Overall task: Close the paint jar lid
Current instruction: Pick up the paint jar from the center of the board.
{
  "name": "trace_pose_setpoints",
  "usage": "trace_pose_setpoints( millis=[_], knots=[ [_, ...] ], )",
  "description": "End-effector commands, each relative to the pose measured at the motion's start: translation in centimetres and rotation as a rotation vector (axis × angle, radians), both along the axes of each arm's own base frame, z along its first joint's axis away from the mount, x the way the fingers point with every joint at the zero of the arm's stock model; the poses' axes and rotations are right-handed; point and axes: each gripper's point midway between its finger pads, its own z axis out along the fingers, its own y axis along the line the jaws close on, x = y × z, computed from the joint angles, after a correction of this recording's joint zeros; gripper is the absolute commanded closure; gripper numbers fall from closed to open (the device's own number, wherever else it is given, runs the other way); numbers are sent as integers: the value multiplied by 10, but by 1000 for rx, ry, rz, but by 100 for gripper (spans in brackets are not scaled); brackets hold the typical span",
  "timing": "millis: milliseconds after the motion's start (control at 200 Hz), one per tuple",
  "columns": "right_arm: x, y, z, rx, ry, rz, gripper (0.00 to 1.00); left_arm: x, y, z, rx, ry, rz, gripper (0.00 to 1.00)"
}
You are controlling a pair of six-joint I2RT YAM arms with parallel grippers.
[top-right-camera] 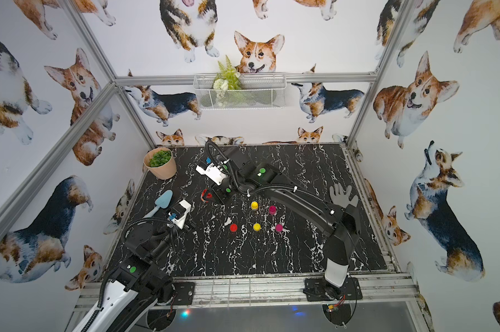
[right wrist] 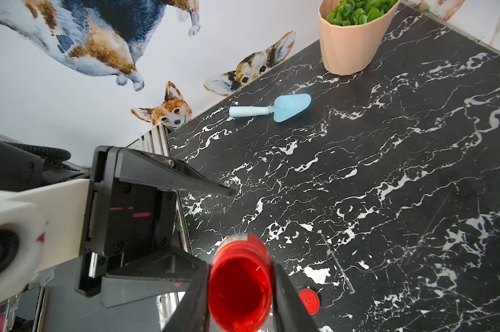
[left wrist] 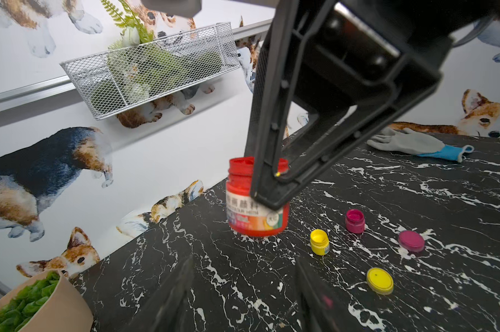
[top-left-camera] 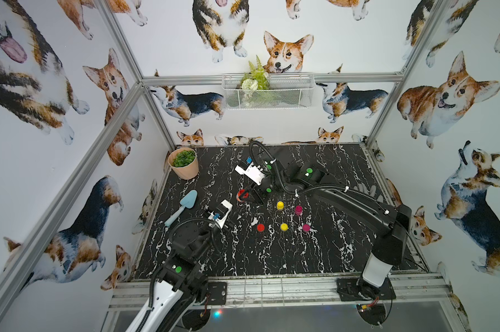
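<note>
The red paint jar point(top-left-camera: 241, 195) point(top-right-camera: 205, 196) is held uncapped above the black marble table, red paint showing in its mouth point(right wrist: 240, 287). My right gripper point(right wrist: 240, 296) point(left wrist: 272, 186) is shut on the jar's neck, one finger on each side. The jar's red lid point(top-left-camera: 260, 227) point(top-right-camera: 233, 228) point(right wrist: 309, 301) lies flat on the table, nearer the front than the jar. My left gripper point(left wrist: 244, 258) point(right wrist: 214, 227) hovers left of the jar and lid, open, with only bare table between its fingers.
A yellow jar point(top-left-camera: 280, 205) and a magenta jar point(top-left-camera: 298, 209) stand right of the red one, with a yellow lid point(top-left-camera: 284, 227) and a magenta lid point(top-left-camera: 306, 228) in front. A plant pot point(top-left-camera: 184, 163) and blue trowel point(top-left-camera: 182, 207) sit left. A grey glove point(top-right-camera: 342, 195) lies right.
</note>
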Motion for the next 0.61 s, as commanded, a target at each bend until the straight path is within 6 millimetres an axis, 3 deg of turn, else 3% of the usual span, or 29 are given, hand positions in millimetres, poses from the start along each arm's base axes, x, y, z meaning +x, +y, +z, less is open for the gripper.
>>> trace_pose_setpoints(
  millis=[0, 601],
  knots=[
    [-7, 6, 5, 21, 2, 27, 66, 1, 2, 12, -19, -37, 15, 41],
    [-17, 23, 3, 13, 11, 61, 66, 1, 4, 18, -38, -45, 22, 47]
  ],
)
